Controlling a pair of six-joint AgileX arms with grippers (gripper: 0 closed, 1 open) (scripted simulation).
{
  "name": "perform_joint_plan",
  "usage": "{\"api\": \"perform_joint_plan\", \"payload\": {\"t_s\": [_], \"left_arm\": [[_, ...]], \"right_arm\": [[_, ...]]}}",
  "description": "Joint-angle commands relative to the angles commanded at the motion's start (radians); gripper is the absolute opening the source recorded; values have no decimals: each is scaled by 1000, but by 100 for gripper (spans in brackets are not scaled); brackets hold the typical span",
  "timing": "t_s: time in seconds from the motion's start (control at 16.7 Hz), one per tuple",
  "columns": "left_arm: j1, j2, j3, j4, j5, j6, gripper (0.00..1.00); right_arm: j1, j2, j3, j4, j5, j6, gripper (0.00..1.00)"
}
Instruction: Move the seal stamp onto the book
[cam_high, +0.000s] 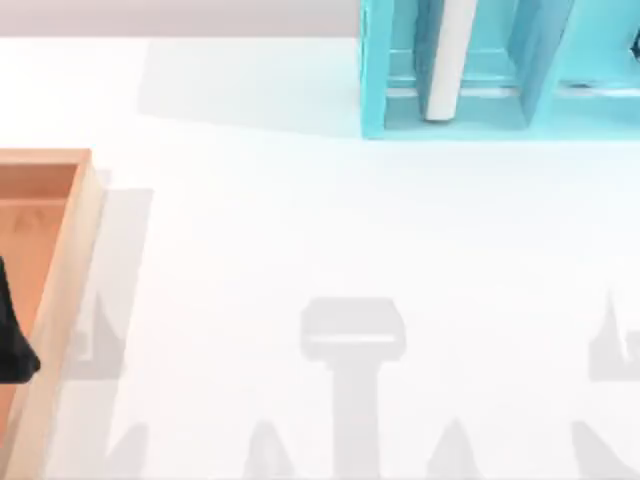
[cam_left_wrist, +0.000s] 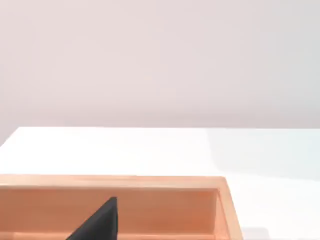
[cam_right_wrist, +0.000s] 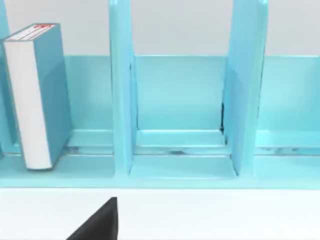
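At the top view's left edge, a wooden tray (cam_high: 70, 260) is lying on the white tabletop (cam_high: 300, 220). The left gripper (cam_high: 15, 345) is hanging over the tray's inside; a dark part of it is also showing in the left wrist view (cam_left_wrist: 100, 225), w/ the tray wall (cam_left_wrist: 125, 182) just behind. Cannot tell if it is clenched or released.

Toward the right, at the far side, a cyan shelf (cam_high: 375, 80) is standing. The book (cam_high: 450, 60) is standing upright in its left-most compartment, page edges facing front, red mark (cam_right_wrist: 42, 27) on top.

The right gripper (cam_right_wrist: 100, 225) is hanging over the tabletop in front of the shelf (cam_right_wrist: 120, 100) and book (cam_right_wrist: 42, 90), apart from both; released or clenched, cannot tell.
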Motion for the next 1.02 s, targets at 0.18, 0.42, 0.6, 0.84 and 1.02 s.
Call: {"api": "perform_joint_plan", "payload": {"t_s": [0.18,0.42,0.6,0.84,1.02], "left_arm": [[0,0,0,0,0,0,100],[0,0,0,0,0,0,100],[0,0,0,0,0,0,100],[0,0,0,0,0,0,100],[0,0,0,0,0,0,100]], "right_arm": [[3,10,6,7,4,0,100],[49,155,90,96,54,0,100],[111,375,202,215,116,0,100],[211,793,390,415,221,5,100],[289,1156,545,579,309,14,100]]}}
